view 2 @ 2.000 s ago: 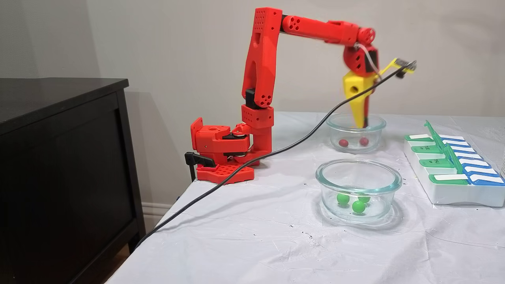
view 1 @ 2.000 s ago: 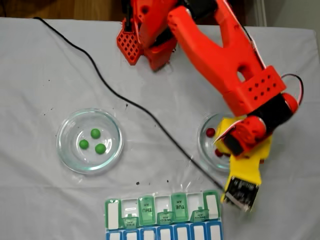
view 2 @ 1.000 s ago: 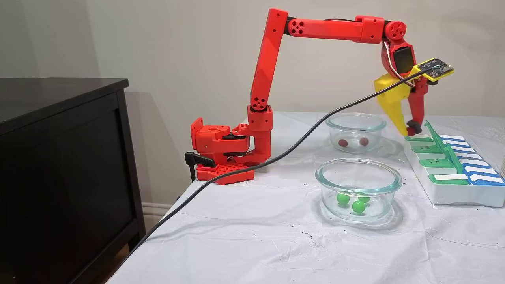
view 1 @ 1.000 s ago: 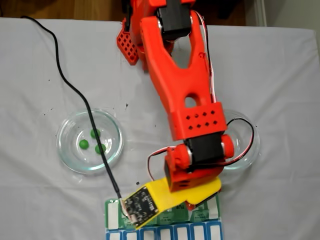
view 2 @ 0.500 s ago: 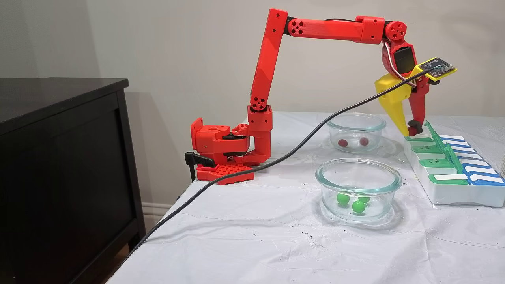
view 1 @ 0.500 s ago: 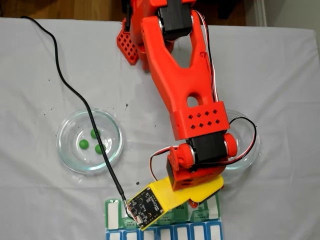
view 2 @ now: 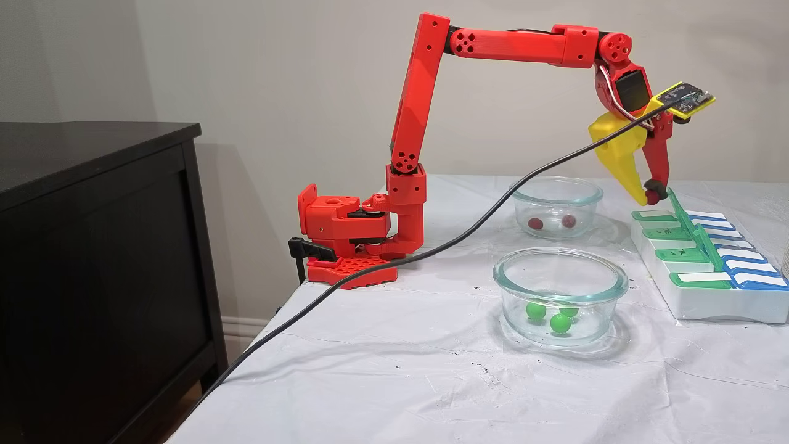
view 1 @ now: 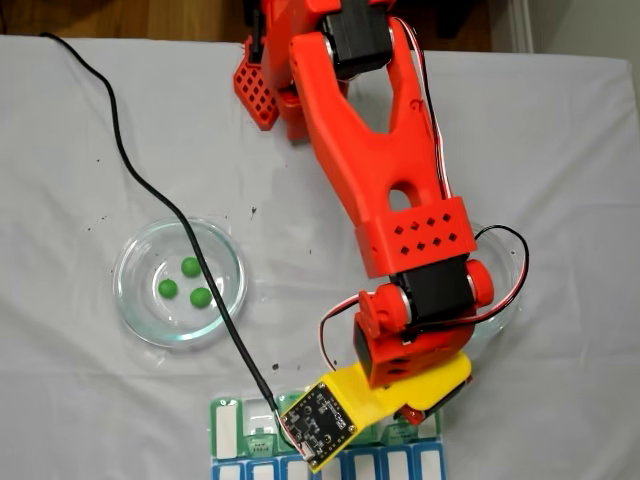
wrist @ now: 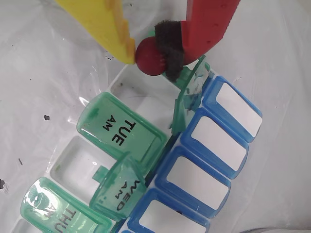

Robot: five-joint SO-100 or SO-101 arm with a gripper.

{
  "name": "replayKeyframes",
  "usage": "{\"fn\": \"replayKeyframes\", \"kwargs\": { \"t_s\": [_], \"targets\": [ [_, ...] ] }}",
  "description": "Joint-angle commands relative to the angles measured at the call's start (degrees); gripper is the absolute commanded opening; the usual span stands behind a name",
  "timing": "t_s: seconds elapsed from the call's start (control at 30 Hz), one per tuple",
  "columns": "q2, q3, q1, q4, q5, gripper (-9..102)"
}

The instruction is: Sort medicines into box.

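Gripping a red ball (wrist: 149,57), the gripper (wrist: 151,54) sits at the wrist view's top, above the box (wrist: 146,160). Open white compartments lie just below.

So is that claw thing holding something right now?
Gripper: closed on a red ball, held above an open compartment of the pill organizer.

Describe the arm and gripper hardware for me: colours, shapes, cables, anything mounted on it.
The arm is bright red printed plastic with boxy links and rows of round holes. The gripper pairs a yellow wedge finger with a red finger carrying a dark pad. A black circuit board sits on a yellow mount, fed by a black cable; thin red and white wires loop beside the wrist.
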Motion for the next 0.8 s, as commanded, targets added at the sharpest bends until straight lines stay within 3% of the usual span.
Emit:
{"fn": "replayKeyframes", "kwargs": {
  "t_s": [0.0,0.5,0.57,0.77],
  "targets": [
    [1.67,-2.72,-0.7,-2.11,-1.32,0],
    [-1.14,-3.52,1.14,-4.22,-3.08,1],
    [-1.14,-3.16,1.32,-5.27,-3.16,11],
    [-1.76,-1.85,1.41,-7.03,-4.04,20]
  ]
}}
